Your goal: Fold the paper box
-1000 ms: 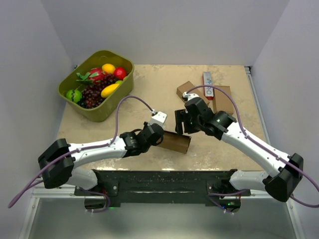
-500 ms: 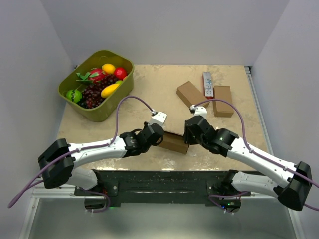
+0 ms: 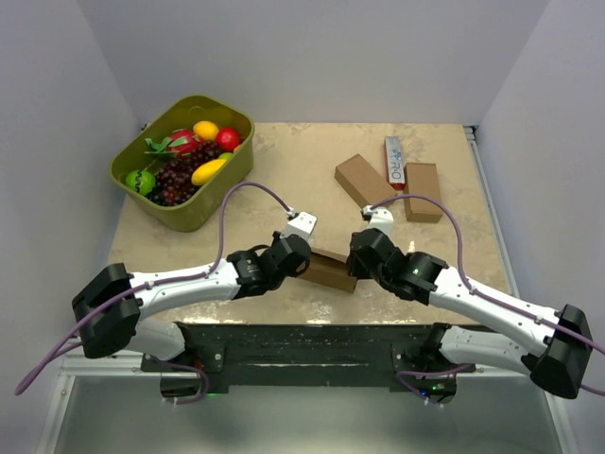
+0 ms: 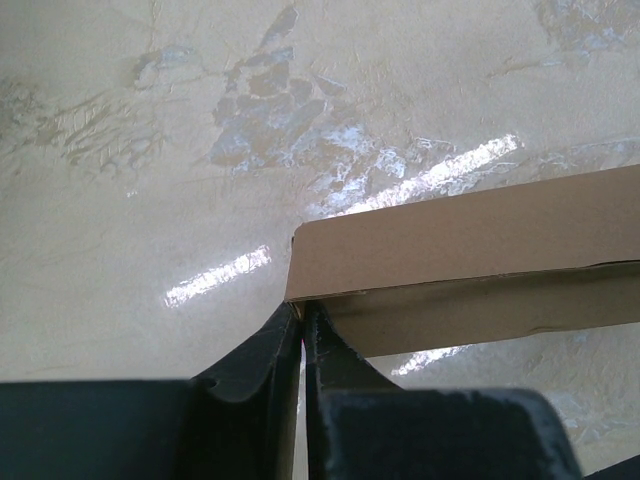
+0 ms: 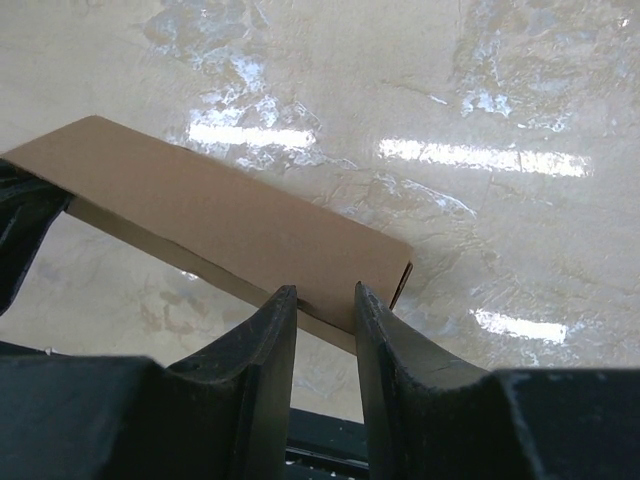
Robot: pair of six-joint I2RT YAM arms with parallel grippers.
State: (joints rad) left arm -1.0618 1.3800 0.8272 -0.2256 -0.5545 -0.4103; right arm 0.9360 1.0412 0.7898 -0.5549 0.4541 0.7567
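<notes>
We see the paper box (image 3: 329, 270) held above the desk toward its near edge, between both arms, whose wrists cover its ends from above. The left jaws pinch its left corner edge. The right jaws stand part-open at its right end, gripping nothing. Behind sit a green fruit tub (image 3: 216, 200), two plain boxes (image 3: 361, 178) and a printed carton (image 3: 394, 161).

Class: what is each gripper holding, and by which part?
The left gripper pinches the paper box at its end corner; whether the right gripper grips it cannot be told.
</notes>
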